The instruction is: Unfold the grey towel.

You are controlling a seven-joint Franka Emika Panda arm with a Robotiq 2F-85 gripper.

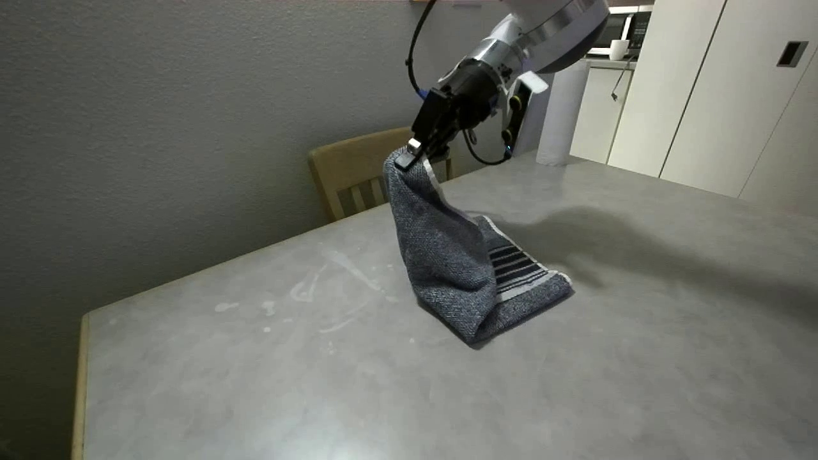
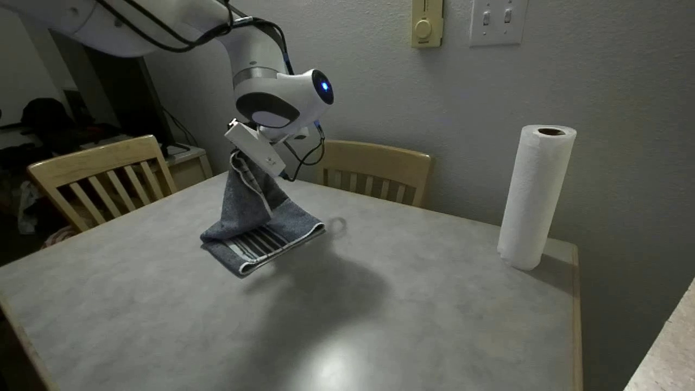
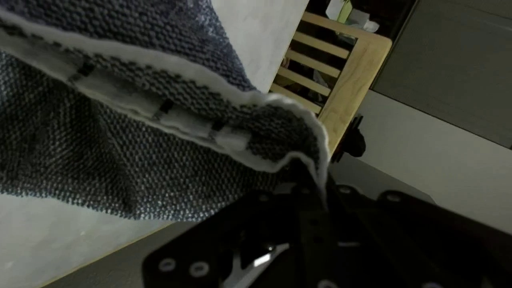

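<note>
Half lifted off a smooth grey tabletop (image 1: pixel 223 383), clenched by its white-hemmed upper end in a black two-fingered gripper (image 1: pixel 416 155): a blue-grey woven cloth towel (image 1: pixel 441 249) with dark and pale stripes. Hangs from there and bends on the tabletop into a flat lower part with the stripes facing up. Lies well apart from a tall white upright paper-towel roll (image 2: pixel 536 198) near the tabletop's edge.

2 exterior views above shared table (image 1: pixel 255 396), wrist view near towel (image 3: pixel 140 168)
</note>
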